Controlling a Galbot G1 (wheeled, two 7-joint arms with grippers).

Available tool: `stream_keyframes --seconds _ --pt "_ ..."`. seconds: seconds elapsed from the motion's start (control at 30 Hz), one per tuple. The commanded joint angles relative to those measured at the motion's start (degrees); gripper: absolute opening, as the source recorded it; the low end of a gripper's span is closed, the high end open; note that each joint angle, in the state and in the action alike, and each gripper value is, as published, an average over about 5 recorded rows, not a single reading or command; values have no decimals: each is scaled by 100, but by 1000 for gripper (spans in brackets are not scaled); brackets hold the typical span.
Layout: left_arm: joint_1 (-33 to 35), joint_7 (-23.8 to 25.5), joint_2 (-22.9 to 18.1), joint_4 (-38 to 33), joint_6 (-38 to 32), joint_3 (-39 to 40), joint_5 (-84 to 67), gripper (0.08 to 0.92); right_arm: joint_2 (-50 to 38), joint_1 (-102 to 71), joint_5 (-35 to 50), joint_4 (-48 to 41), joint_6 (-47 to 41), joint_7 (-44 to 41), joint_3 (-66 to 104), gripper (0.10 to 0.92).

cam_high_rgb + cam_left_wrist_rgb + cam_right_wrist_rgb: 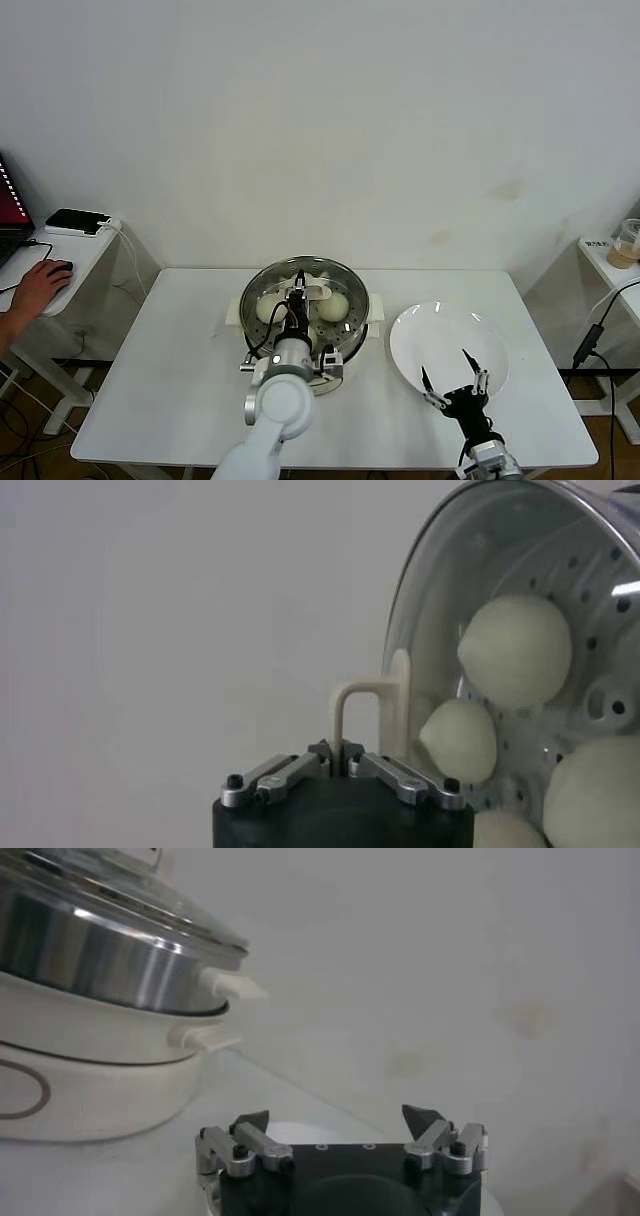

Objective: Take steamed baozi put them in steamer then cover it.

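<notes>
While the left pincer (342, 762) pinches shut on the lid (480, 600) handle (365, 705), lower it level onto the steamer (352, 300), right pincer (452, 384) idle, wide open

Cover (303, 290) over steamer (345, 335); no way in.

Fourth steamed baozi (505, 830): cropped by frame edge. Steamer (352, 290): front rim hidden behind left arm. Right gripper (455, 383): wrist cut off below.

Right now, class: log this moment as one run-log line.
left gripper: shut on lid handle | lid: on steamer | buns: inside | right gripper: open, over plate
</notes>
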Motion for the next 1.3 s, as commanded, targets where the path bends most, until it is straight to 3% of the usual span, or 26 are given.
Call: stream_keyframes --seconds 0.03,0.43,0.53,0.73,0.93,1.17,1.3 --pt "-2 8 -19 52 -13 1 67 132 -1 0 -5 -2 8 1 -7 823" --pt "-6 -65 -65 125 -60 -41 6 132 3 -12 -21 -4 25 -8 -22 823" --pt "35 -79 -67 73 -71 -43 -13 173 3 -11 -25 -4 23 -10 -28 823" --pt "132 -90 18 -169 -104 -44 -34 345 13 -12 -41 -9 20 -13 -57 823" --pt "518 -125 367 -738 -179 -17 -213 518 8 -18 -48 -28 22 -14 -66 823" --pt "1065 -326 783 -1578 -371 -66 -583 717 27 -26 -66 -86 13 -9 -139 823" --pt "1610 -698 1068 -2214 -670 -277 -1313 805 -3 -38 -11 -150 21 -6 -147 823"
